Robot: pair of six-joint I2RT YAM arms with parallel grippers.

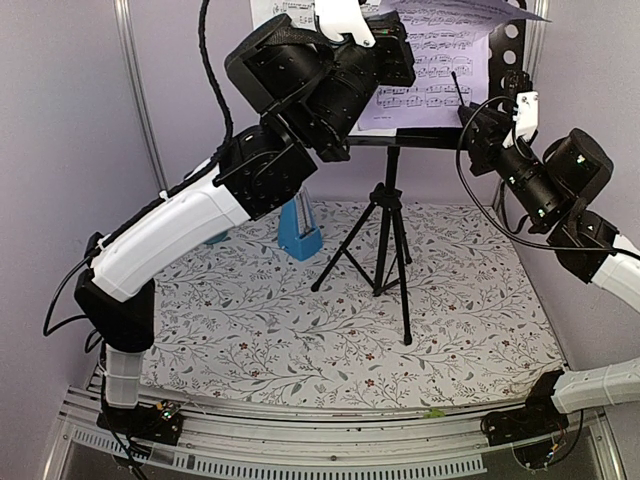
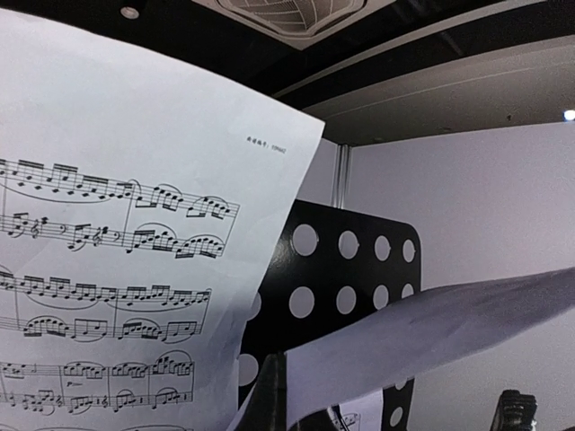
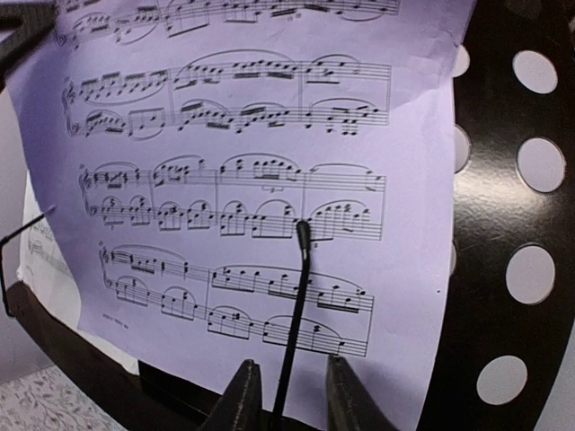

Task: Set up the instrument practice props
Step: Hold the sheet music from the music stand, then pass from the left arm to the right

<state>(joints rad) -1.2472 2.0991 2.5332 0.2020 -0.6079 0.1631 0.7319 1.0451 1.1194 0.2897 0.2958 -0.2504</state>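
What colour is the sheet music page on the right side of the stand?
The page is lavender with black notation, clearest in the right wrist view.

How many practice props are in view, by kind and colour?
Music stand, black: 1
Sheet-music pages: 2 (white page, lavender page)
Metronome, blue: 1
Total: 4

floral table [image 1: 250, 340] — stand [image 1: 385, 240], metronome [image 1: 300, 235]
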